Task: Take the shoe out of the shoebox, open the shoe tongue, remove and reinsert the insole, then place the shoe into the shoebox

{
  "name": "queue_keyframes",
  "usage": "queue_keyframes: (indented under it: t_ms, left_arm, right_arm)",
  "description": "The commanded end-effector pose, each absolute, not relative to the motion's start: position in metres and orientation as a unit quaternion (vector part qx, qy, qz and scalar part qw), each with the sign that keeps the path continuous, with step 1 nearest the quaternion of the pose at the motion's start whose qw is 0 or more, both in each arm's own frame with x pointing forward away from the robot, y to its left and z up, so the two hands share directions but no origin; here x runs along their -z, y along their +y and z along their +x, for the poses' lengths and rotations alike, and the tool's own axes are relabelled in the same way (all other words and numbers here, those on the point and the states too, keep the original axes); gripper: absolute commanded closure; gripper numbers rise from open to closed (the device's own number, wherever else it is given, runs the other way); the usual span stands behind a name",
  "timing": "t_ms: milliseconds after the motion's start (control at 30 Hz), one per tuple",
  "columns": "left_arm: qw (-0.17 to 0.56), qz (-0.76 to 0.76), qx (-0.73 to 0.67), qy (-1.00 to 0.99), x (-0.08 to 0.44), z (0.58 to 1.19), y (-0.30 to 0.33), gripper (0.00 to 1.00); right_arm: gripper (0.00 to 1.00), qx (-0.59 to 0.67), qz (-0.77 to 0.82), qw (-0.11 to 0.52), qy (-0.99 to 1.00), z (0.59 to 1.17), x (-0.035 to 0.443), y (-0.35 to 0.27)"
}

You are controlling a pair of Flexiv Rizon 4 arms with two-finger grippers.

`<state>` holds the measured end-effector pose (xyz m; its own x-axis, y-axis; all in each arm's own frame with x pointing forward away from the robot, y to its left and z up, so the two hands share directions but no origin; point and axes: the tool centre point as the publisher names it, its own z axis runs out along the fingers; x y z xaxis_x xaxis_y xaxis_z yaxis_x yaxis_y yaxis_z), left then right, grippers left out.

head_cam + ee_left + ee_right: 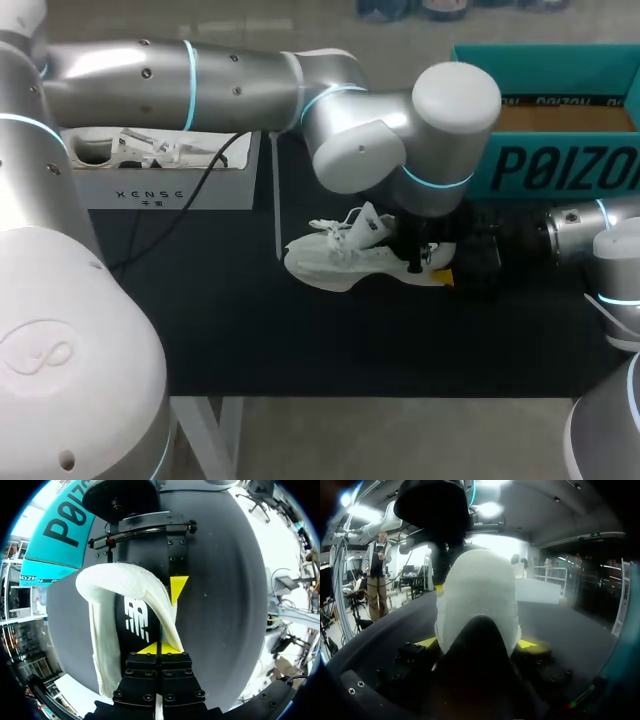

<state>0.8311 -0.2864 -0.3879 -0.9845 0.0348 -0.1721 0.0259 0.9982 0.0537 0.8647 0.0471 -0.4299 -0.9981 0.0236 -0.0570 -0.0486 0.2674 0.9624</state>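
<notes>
Robotics lab, data-collection bench. Head view: two silver jointed arms with lit cyan rings share one table (300, 345) topped with a black mat. The left arm (240, 85) enters from 9 o'clock, the right arm (600, 235) from 3 o'clock. A loose black cable (205, 180) trails over the mat at 10 o'clock. Staged props: an open teal shoebox (560, 165) at 2 o'clock, a white box (100, 190) at 10 o'clock and a white shoe (345, 262) at centre. The wrist views show black finger mounts fixed with rows of bolts.
</notes>
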Motion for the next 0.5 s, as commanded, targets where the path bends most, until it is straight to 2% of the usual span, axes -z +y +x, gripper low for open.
queue_keyframes:
  t_ms: [33,133,200,267,300,367,500]
  left_arm:
    - [0.087,0.019,-0.032,0.995,0.3915,0.8297,-0.2868,0.25]
    - [0.089,0.019,-0.033,0.995,0.3918,0.8301,-0.2871,0.08]
    - [0.089,0.02,-0.032,0.995,0.3916,0.8304,-0.2877,0.2]
    - [0.092,0.022,-0.034,0.995,0.3916,0.8305,-0.2884,0.27]
    - [0.092,0.024,-0.034,0.995,0.3918,0.8305,-0.2889,0.28]
    - [0.093,0.026,-0.035,0.995,0.3927,0.8316,-0.2903,0.24]
    - [0.096,0.031,-0.036,0.994,0.3967,0.8349,-0.2925,0.29]
  right_arm:
    - [1.0,-0.605,-0.007,0.03,0.796,0.8653,0.4349,0.0472]
    - [1.0,-0.605,-0.007,0.03,0.796,0.8653,0.4349,0.0472]
    - [1.0,-0.605,-0.007,0.03,0.796,0.8653,0.4349,0.0472]
    - [1.0,-0.605,-0.007,0.03,0.796,0.8653,0.4349,0.0472]
    - [1.0,-0.605,-0.007,0.03,0.796,0.8653,0.4349,0.0472]
    - [1.0,-0.605,-0.007,0.03,0.796,0.8653,0.4349,0.0472]
    - [1.0,-0.605,-0.007,0.03,0.796,0.8653,0.4349,0.0472]
